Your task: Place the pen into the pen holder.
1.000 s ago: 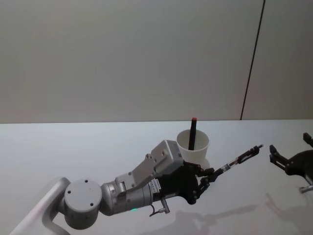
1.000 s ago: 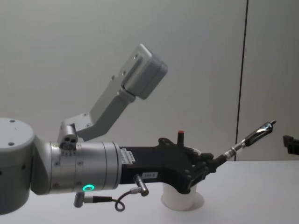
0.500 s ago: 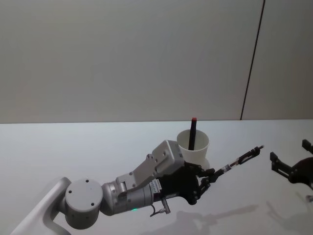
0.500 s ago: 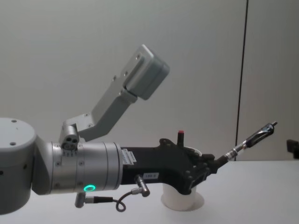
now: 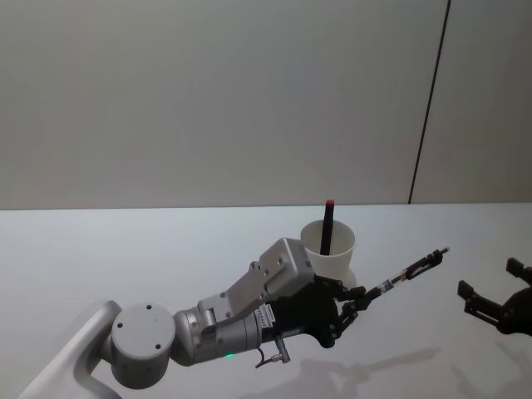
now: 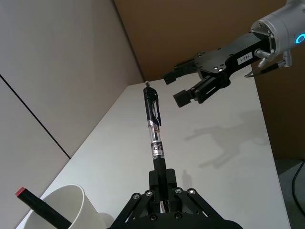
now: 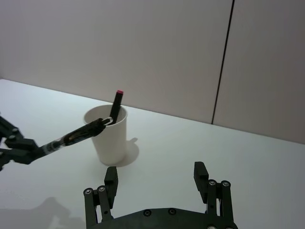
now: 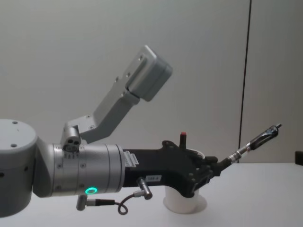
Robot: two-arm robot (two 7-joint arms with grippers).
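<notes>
While the left claw (image 5: 353, 300) hangs low over the table (image 5: 125, 249), just in front of the pen holder (image 5: 329, 251) and slightly to its right, its fingers are clenched on the lower end of the pen (image 5: 407, 270); the pen is a slim one with a clear middle, a printed label and a dark clip; it juts out of the claw in a straight line, slanting upward and toward the robot's right, with its far end free in the air; none of it is inside the pen holder, which it passes on the right side, near the rim but apart from it in the head view; in the right wrist view the clip end lies across the rim of the cup, and whether it touches there cannot be told.

Standing upright on the table, the pen holder is a white paper cup with a rolled rim; a black stick with a red tip (image 5: 329, 223) already leans inside it, its top poking above the rim.

Farther to the right, the right claw (image 5: 488, 277) hovers above the table, well apart from the cup and beyond the free end of the pen; its fingers are spread wide, released, with nothing between them; it faces the pen's far end.
</notes>
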